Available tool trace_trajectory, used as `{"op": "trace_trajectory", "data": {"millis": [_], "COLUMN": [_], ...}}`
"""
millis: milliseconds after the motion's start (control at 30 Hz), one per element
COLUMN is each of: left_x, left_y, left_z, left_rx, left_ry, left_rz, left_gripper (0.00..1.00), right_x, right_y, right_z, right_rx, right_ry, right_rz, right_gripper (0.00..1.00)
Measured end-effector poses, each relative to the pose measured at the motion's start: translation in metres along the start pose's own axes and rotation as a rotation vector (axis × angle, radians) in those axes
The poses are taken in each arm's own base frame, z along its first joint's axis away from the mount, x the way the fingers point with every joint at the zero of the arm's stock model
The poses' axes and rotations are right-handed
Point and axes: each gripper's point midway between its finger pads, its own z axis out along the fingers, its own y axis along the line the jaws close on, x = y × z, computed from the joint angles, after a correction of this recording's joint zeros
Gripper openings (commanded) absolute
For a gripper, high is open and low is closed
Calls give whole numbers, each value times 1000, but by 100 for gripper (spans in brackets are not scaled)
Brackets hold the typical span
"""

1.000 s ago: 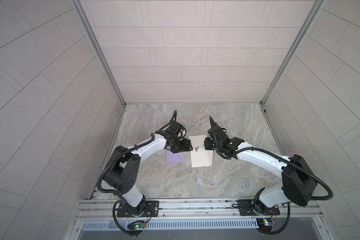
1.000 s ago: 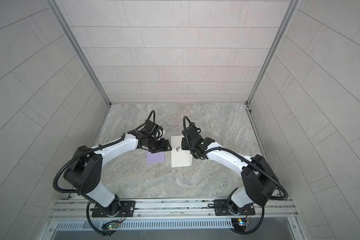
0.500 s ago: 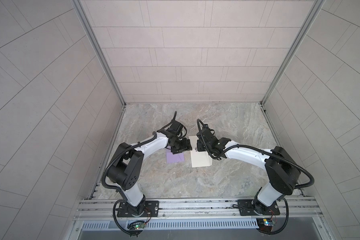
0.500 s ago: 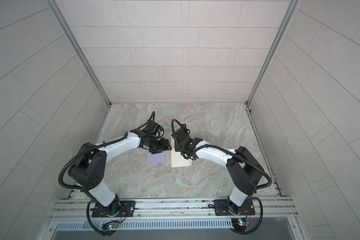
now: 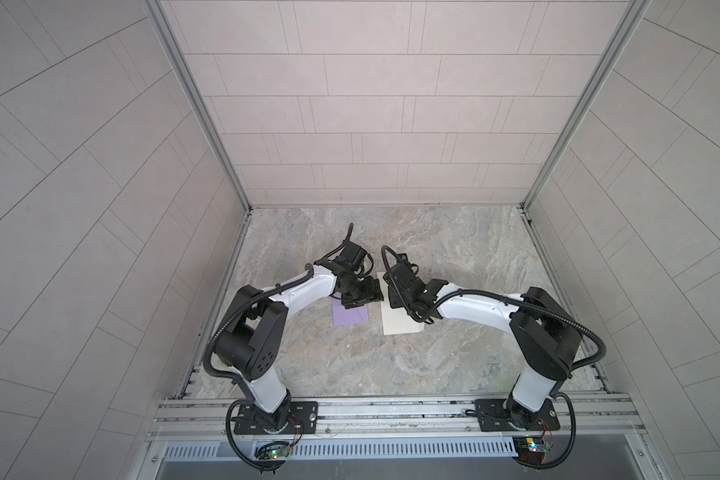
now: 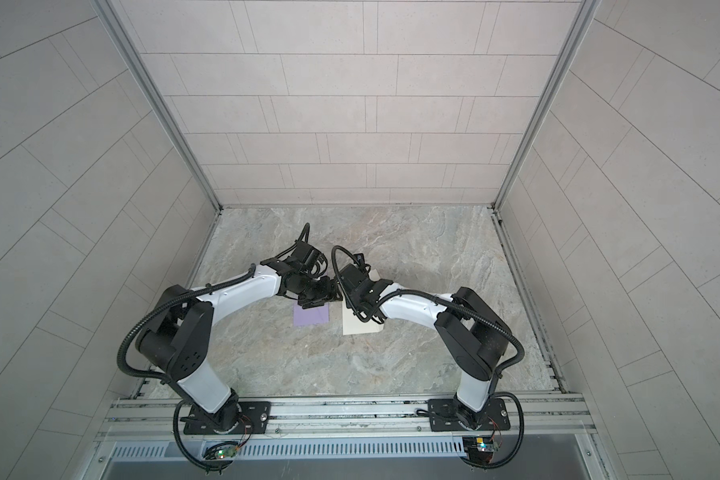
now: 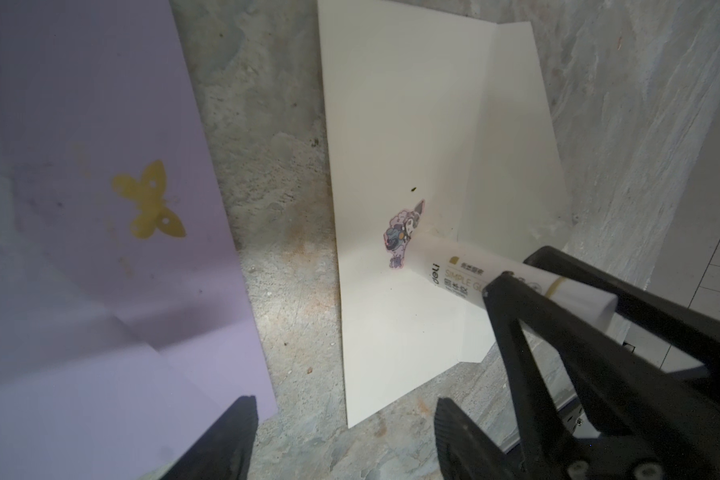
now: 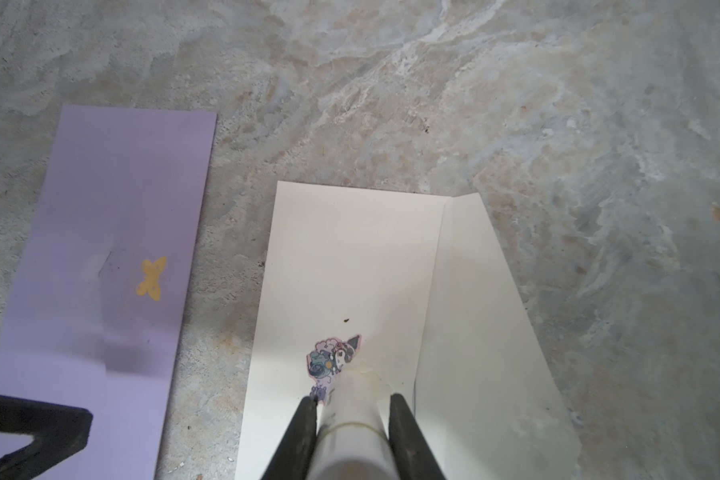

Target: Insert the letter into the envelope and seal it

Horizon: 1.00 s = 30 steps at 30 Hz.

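The purple letter, marked with a yellow butterfly, lies flat on the marble floor. Beside it lies the cream envelope, its flap folded open and a cartoon sticker on it. My right gripper is shut on a white glue stick. The stick's tip rests on the envelope next to the sticker. My left gripper hangs open and empty just above the floor, over the gap between letter and envelope. One of its fingers is over the letter's edge.
The two grippers sit very close together in both top views, almost touching over the papers. Tiled walls close in the floor on three sides, and a metal rail carrying both arm bases runs along the front.
My right gripper has moved left across the envelope with the glue stick, and its arm has folded in closer. The left gripper has barely shifted. Letter and envelope lie as before.
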Motion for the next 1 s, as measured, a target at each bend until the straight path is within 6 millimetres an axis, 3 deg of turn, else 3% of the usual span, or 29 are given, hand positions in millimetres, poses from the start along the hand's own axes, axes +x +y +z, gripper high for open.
{"op": "trace_trajectory", "data": {"millis": [333,867,1000], "left_x": [11,0,1], "left_y": [14,-12,-15], "left_z": [35,50,52], "left_rx": [-10,56,62], "left_ry": [101,129,141], "left_rz": [-36,18,32], "left_gripper": [75,75,63], "right_x": [-3,-14,-16], "right_y": [5,8,7], "right_z": [4,15,17], "right_rx": [27,-86,-100], "right_ry": [15,64,66], "right_rz": [-16,129,156], "right_gripper": [0,0,0]}}
